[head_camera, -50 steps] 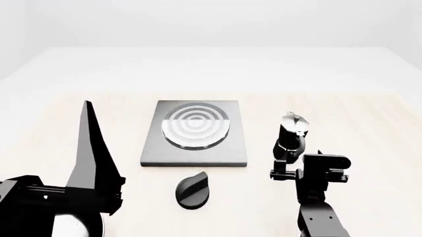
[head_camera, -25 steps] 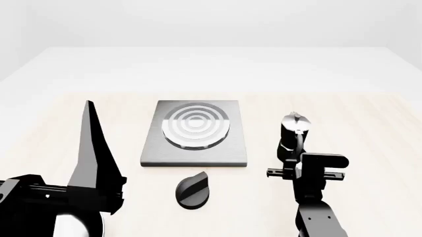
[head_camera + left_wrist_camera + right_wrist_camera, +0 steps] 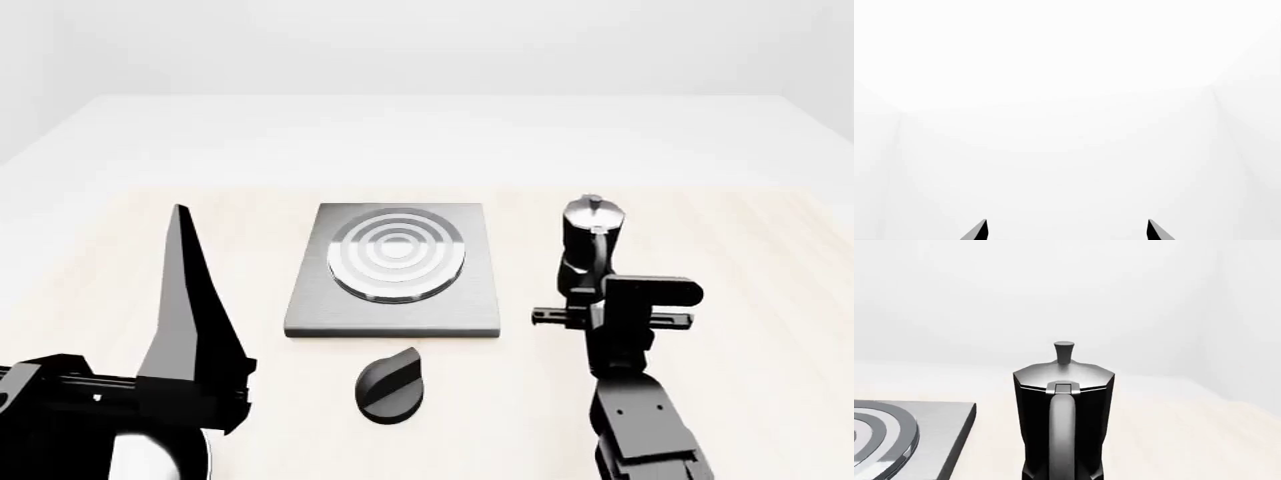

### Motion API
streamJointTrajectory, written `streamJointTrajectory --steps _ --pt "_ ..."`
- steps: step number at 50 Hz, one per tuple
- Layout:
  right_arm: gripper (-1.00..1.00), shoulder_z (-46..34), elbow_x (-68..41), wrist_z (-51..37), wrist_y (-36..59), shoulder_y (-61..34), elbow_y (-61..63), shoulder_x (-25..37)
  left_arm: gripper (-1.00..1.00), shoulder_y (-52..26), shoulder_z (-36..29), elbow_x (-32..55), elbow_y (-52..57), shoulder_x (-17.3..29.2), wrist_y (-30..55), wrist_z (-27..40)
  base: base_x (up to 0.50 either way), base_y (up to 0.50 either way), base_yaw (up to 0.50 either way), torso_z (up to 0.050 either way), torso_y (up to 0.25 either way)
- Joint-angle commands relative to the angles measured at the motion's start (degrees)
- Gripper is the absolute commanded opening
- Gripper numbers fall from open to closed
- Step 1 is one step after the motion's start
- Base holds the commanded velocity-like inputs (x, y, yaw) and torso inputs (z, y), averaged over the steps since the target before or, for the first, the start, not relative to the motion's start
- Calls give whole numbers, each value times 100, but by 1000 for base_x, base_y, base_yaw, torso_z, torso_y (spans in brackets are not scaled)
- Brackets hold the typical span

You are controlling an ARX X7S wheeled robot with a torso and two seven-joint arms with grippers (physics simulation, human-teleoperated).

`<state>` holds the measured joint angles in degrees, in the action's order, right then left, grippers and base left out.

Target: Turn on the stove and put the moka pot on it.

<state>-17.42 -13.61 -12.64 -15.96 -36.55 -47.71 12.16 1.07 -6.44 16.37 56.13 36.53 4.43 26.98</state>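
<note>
The grey square stove [image 3: 395, 271] lay flat with its ringed round burner [image 3: 396, 255], its black knob [image 3: 388, 385] apart in front of it, and the black moka pot [image 3: 589, 252] was held upright in my right gripper, to the right of the stove, silver-lidded, handle toward me.

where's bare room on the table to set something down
Free: the wood left of the grey square stove plate, and the strip beyond it toward the far edge. Crowded: the right side, where the black moka pot is held in the right gripper, and around the black round knob.
</note>
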Motion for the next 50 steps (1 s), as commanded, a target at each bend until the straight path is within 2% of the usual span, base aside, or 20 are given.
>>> streamJointTrajectory --steps 1,10,14,16,17,34,50 --pt "-100 -21 179 -14 122 -566 254 -88 100 30 -10 -14 -29 6 -58 23 0 0 0 0 0" --pt "-100 -88 283 105 -334 -1186 -530 -285 100 50 -10 -22 -25 25 -78 43 0 0 0 0 1" --pt "-100 -105 338 230 -767 -1720 -1526 -453 100 63 -12 -16 -45 25 -104 47 0 0 0 0 0" --pt "-100 -99 381 341 -1425 -2106 -2589 -619 100 43 -5 7 -47 33 -89 51 0 0 0 0 5" --pt "-100 -79 381 368 -1401 -2228 -2710 -641 100 34 -5 11 -45 36 -80 55 0 0 0 0 0" --pt "-100 479 938 238 -761 -2798 -2726 -696 100 -22 -88 2 -134 14 -136 55 0 0 0 0 1" --pt "-100 999 1071 690 -955 -2809 -2727 -1060 100 -67 -154 -7 -181 0 -147 67 0 0 0 0 1"
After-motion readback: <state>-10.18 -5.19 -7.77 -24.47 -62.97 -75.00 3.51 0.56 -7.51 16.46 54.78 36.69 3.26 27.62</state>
